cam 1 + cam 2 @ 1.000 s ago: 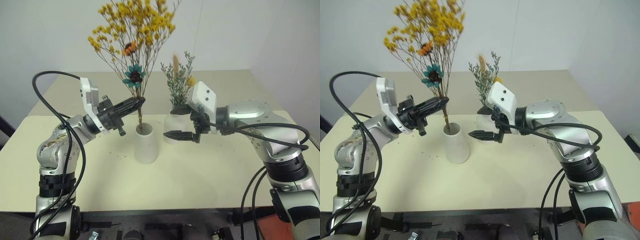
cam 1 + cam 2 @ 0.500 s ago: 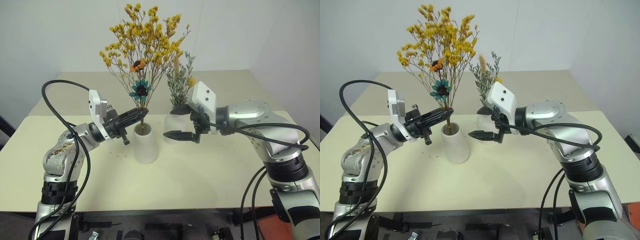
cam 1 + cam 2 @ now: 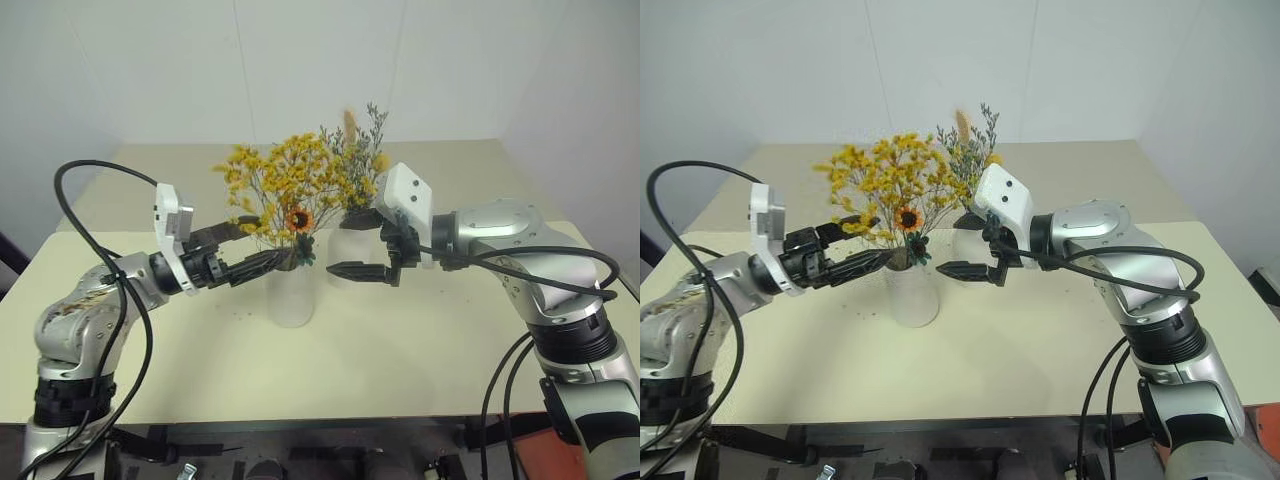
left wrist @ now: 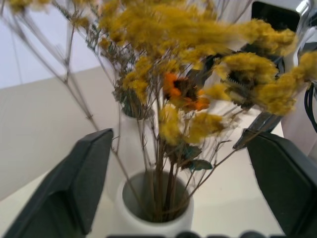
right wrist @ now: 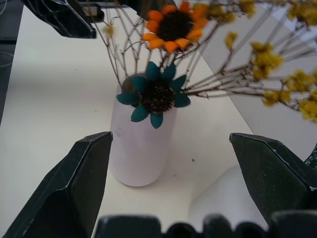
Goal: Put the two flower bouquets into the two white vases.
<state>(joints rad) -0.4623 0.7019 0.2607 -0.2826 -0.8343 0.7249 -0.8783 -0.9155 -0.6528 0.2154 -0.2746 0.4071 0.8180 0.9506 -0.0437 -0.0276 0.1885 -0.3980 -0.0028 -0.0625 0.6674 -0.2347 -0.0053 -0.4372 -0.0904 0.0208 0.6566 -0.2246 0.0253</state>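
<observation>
Bouquets noted in the head views, both seated in vases on the cream table [image 3: 400, 340]. Large yellow bouquet [image 3: 290, 190] standing in the cylindrical wide-mouthed vase [image 3: 291, 295], stems down inside, orange bloom [image 3: 298, 219] low at the front. Slimmer green bouquet [image 3: 358, 165] standing in the second vase [image 3: 350, 245] just behind and to the right; top and part of that vase's body hidden by the right gripper [image 3: 362, 240], most of the body in view (shape of the top therefore not confirmed). Left gripper [image 3: 250, 247] level beside the cylindrical vase, fingers spread, one above and one at the stems near the rim, nothing pinched. Right gripper also spread wide, held apart from both vases.

Left wrist view: yellow bouquet [image 4: 198, 59] badly blurred, upper sprays cut off. Stems seen entering the cylindrical vase [image 4: 156, 210], lower body of the vase cut off. Own two fingers [image 4: 74, 183] wide apart on either side, empty. Green bouquet barely distinguishable behind the yellow.

Right wrist view: cylindrical vase [image 5: 141, 144] sharp, teal flower [image 5: 154, 95] and orange bloom [image 5: 173, 25] at its mouth, yellow sprays running out of frame. Rounded white shape [image 5: 223, 198] at the near edge, partly cut off, likely the second vase (not certain). Own fingers [image 5: 74, 183] spread, holding nothing. Left gripper's finger [image 5: 62, 17] visible beyond.

No brands, labels or legible writing found in any view.
</observation>
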